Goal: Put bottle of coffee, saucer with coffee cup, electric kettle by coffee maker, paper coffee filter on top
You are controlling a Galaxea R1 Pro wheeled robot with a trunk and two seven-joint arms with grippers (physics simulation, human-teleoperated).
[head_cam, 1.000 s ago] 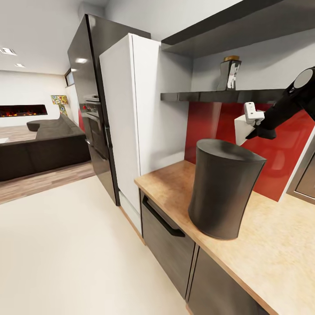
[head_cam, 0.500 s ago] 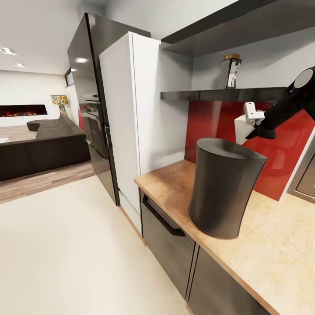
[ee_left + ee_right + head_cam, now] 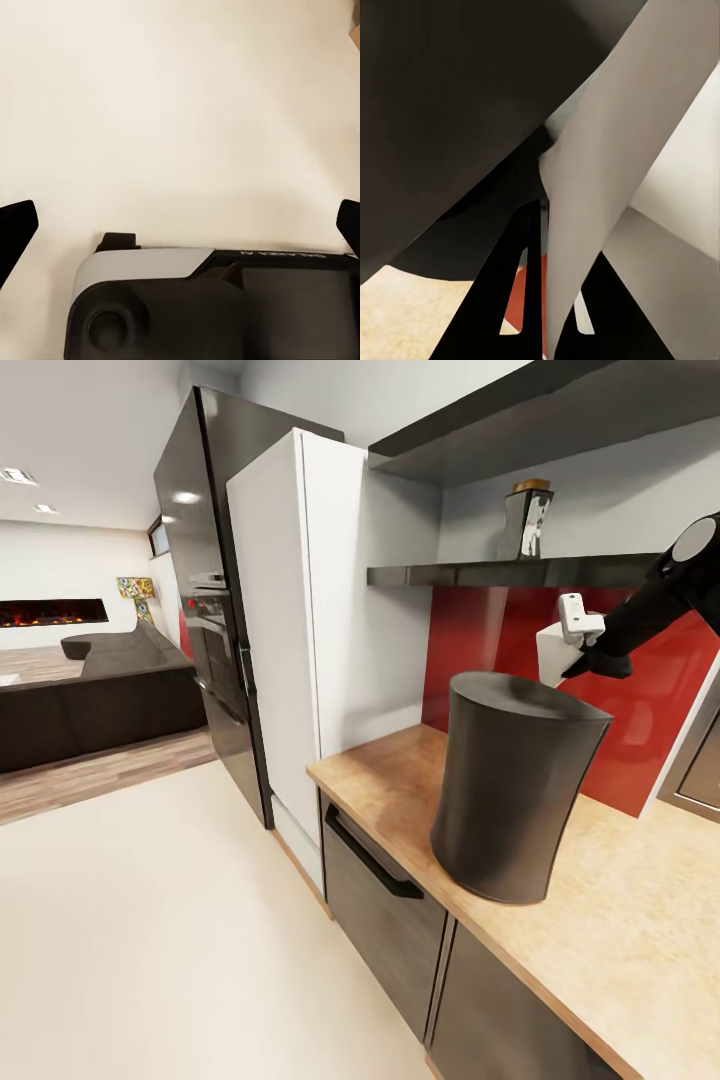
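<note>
The tall dark-grey coffee maker [image 3: 515, 790] stands on the beige kitchen countertop [image 3: 620, 900] near its left end. Just behind and above its flat top, my right gripper [image 3: 576, 665] is shut on the white paper coffee filter [image 3: 553, 653]. In the right wrist view the filter [image 3: 615, 165] is pinched in the gripper [image 3: 551, 300], with the coffee maker's top [image 3: 450, 112] close below. The bottle of coffee [image 3: 527, 520] stands on the dark kitchen shelf [image 3: 480, 574] above the red back panel. My left gripper [image 3: 180, 225] is open over the cream floor.
A white fridge [image 3: 300, 630] and a black oven tower [image 3: 200, 600] stand left of the counter. A microwave's edge [image 3: 700, 760] shows at the far right. Dark cabinet fronts with a bar handle [image 3: 372, 860] run under the counter. Open floor [image 3: 150, 920] lies to the left.
The whole head view has shifted slightly, so the camera moved. The filter in my right gripper stands a little nearer to the coffee maker's top.
</note>
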